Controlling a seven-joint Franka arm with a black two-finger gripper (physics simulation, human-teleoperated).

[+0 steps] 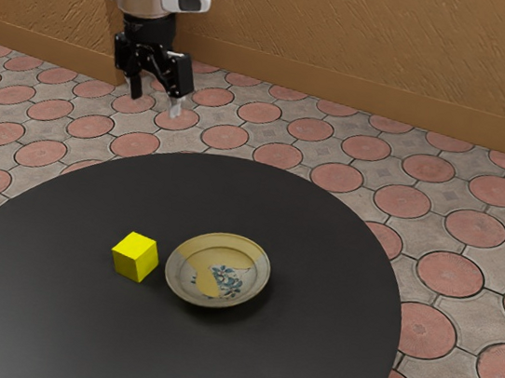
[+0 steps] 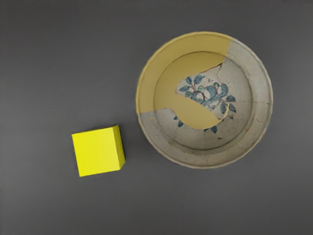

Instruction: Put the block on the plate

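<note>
Gripper hangs spread wide, higher than the yellow block and well apart.

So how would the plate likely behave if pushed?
The plate looks ceramic, so I'd expect it to stay stiff and slide as one piece. Its yellow patch, with a jagged edge, suggests an old repair, so it may be fragile. Being wide and low, it seems unlikely to tip under a gentle push.

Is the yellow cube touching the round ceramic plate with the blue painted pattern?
No, a strip of the dark tabletop shows between the yellow block and the round, blue-patterned plate.
</note>
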